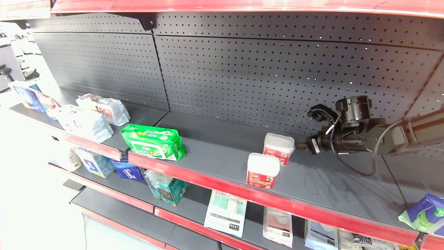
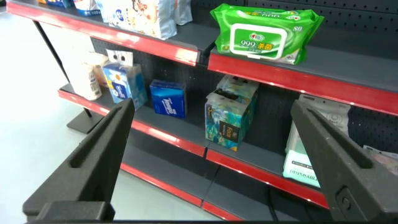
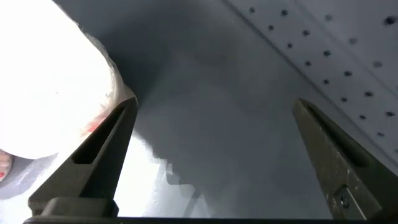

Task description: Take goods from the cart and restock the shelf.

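1. Red-labelled, white-lidded front tub (image 1: 262,170) stands upright near the front edge of the shelf (image 1: 215,149); a green wipes pack (image 1: 152,141) lies well apart, towards the robot's left.
2. Left jaws stand wide apart, holding nothing; between them a teal box (image 2: 230,118) and a blue tissue box (image 2: 168,99) sit on the lower shelf (image 2: 174,134).
3. Rear tub (image 1: 279,148) stands upright just behind the front tub, apart from it.
4. Right jaws stand wide apart and empty, low over the shelf, just beside the rear tub; the tub lies outside their gap, by one finger (image 3: 93,168); whether they touch, I cannot tell.
5. Grey pegboard (image 1: 242,69) backs the shelf.
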Controlling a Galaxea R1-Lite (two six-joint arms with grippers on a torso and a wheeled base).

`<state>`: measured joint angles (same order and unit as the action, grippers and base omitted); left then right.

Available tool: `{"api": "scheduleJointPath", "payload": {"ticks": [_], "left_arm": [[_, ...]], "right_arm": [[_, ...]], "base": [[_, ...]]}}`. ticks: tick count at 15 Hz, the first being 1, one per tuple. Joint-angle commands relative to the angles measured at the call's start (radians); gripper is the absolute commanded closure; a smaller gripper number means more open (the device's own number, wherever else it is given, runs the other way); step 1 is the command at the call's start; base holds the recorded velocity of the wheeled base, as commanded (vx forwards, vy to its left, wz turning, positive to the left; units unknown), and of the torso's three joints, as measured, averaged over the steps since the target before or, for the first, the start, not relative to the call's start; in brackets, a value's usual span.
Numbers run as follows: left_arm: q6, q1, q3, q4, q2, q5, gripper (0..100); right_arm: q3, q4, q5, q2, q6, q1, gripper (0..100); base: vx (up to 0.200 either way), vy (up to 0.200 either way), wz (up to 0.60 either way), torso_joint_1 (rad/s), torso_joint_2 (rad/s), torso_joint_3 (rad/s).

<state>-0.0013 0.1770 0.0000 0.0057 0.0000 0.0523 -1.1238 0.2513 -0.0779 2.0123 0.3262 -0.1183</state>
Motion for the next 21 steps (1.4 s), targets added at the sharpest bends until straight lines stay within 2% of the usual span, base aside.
{"api": "scheduleJointPath", "payload": {"ticks": [1,3,5,8,9,11,13,14,16,17,19,20,21], "left_arm": [[0.000,0.001,0.000,0.000,0.000,0.000,0],[0.000,0.001,0.000,0.000,0.000,0.000,0],[0.000,0.001,0.000,0.000,0.000,0.000,0],[0.000,0.001,0.000,0.000,0.000,0.000,0],[0.000,0.001,0.000,0.000,0.000,0.000,0],[0.000,0.001,0.000,-0.001,0.000,0.000,0],[0.000,0.001,0.000,0.000,0.000,0.000,0],[0.000,0.001,0.000,-0.001,0.000,0.000,0],[0.000,-0.001,0.000,0.000,0.000,0.000,0],[0.000,0.001,0.000,0.000,0.000,0.000,0],[0.000,0.001,0.000,-0.001,0.000,0.000,0],[0.000,-0.001,0.000,0.000,0.000,0.000,0],[0.000,0.001,0.000,0.000,0.000,0.000,0]], "right_arm": [[0.015,-0.001,0.001,-0.006,0.001,0.008,0],[0.044,-0.009,0.044,-0.078,-0.012,0.042,0],[0.127,-0.004,0.072,-0.175,-0.027,0.077,0],[0.374,-0.003,0.072,-0.446,-0.084,0.115,0],[0.406,-0.003,0.072,-0.484,-0.095,0.115,0],[0.674,-0.006,0.063,-0.856,-0.156,0.114,0],[0.788,-0.010,0.061,-1.072,-0.156,0.132,0],[0.901,-0.010,0.072,-1.261,-0.154,0.180,0],[0.978,-0.024,0.061,-1.483,-0.165,0.229,0],[1.006,-0.041,0.056,-1.555,-0.167,0.226,0],[1.110,-0.122,-0.028,-1.828,-0.193,0.183,0],[1.122,-0.196,-0.014,-1.939,-0.200,0.181,0],[1.121,-0.199,0.007,-1.925,-0.208,0.180,0]], "base": [[0.000,0.000,0.00,0.000,0.00,0.000],[0.000,0.000,0.00,0.000,0.00,0.000],[0.000,0.000,0.00,0.000,0.00,0.000],[0.000,0.000,0.00,0.000,0.00,0.000],[0.000,0.000,0.00,0.000,0.00,0.000],[0.000,0.000,0.00,0.000,0.00,0.000],[0.000,0.000,0.00,0.000,0.00,0.000],[0.000,0.000,0.00,0.000,0.00,0.000],[0.000,0.000,0.00,0.000,0.00,0.000],[0.000,0.000,0.00,0.000,0.00,0.000],[0.000,0.000,0.00,0.000,0.00,0.000],[0.000,0.000,0.00,0.000,0.00,0.000],[0.000,0.000,0.00,0.000,0.00,0.000]]}}
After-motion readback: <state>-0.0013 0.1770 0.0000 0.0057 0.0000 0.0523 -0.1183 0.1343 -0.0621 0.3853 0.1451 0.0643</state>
